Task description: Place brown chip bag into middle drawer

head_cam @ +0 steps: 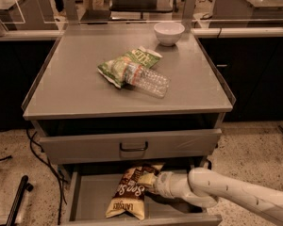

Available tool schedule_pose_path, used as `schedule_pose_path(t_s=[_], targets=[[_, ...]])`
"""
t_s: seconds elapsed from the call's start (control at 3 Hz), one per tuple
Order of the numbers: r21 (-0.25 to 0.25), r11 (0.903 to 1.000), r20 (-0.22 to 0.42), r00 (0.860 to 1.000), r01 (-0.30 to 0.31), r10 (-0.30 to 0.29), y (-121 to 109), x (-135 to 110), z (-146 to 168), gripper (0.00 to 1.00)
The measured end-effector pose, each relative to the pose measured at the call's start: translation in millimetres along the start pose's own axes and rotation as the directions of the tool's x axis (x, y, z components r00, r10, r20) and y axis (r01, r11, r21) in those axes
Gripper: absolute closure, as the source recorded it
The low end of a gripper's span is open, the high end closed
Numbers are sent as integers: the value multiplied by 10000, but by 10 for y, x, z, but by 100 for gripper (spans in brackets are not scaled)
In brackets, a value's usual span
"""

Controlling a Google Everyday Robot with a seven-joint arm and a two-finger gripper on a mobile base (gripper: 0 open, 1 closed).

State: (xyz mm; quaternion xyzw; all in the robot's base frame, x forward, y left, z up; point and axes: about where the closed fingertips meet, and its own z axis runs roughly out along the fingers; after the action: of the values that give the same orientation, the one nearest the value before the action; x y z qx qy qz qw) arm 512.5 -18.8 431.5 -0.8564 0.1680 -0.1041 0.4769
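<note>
A white round bowl (169, 32) stands near the back edge of the flat grey cabinet top (61, 88). At mid-top a clear plastic water bottle (153, 82) lies on its side across a crinkled green chip bag (115, 67). The gripper (155, 185) sits below the grey drawer front with a black handle (133, 146).

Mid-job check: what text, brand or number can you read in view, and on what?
"Sea S…": pale script on the brown chip bag in the open drawer, with the tool at its side; rest unclear.
Print on its tan lower end: too blurred to read.
Lettering on the green chip bag: too blurred.
Label on the water bottle: unreadable.
</note>
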Motion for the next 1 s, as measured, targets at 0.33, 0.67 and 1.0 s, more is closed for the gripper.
schedule_pose_path(t_s=[0.33, 0.67, 1.0], targets=[[-31, 9999, -38, 9999, 130, -130, 7, 2, 9, 100], [-105, 9991, -117, 9991, 415, -416, 22, 6, 29, 100], [-491, 9913, -210, 9922, 1221, -1232, 64, 42, 84, 100]])
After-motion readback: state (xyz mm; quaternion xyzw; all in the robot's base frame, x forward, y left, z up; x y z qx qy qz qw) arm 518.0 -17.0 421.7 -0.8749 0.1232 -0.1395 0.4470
